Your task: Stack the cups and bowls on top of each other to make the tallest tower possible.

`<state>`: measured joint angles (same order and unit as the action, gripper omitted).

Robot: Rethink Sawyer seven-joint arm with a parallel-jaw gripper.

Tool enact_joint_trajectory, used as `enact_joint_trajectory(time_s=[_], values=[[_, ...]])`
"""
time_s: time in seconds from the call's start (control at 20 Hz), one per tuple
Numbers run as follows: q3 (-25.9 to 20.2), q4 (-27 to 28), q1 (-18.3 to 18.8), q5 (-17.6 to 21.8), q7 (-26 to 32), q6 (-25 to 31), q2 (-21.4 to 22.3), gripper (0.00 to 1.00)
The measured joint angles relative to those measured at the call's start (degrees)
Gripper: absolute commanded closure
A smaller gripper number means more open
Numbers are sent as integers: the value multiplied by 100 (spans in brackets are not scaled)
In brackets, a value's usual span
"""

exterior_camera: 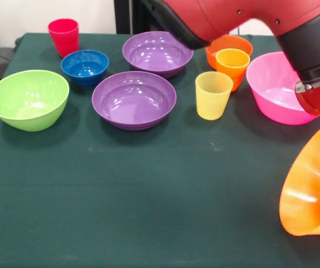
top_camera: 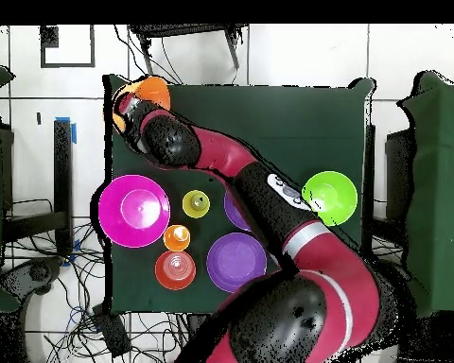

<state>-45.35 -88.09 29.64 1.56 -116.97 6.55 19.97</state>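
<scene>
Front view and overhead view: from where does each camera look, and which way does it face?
Front view: sits at one side of the table and looks across it and slightly down at the bowls and cups; the red and black arm enters from above.
Overhead view: sits above the table and looks straight down; the whole arm stretches up from the picture's bottom.
Shared: the tilted large orange bowl, the pink bowl and the lime green bowl, with sides reversed between the views.
</scene>
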Motion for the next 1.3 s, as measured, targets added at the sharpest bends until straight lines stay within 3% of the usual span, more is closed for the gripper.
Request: enact_joint_trajectory(time_s=[0.7, 1.3], values=[[-1017, 332, 626, 568, 0, 162, -972, 100], [-1745, 354, 1504, 726, 75, 1492, -1555, 100]])
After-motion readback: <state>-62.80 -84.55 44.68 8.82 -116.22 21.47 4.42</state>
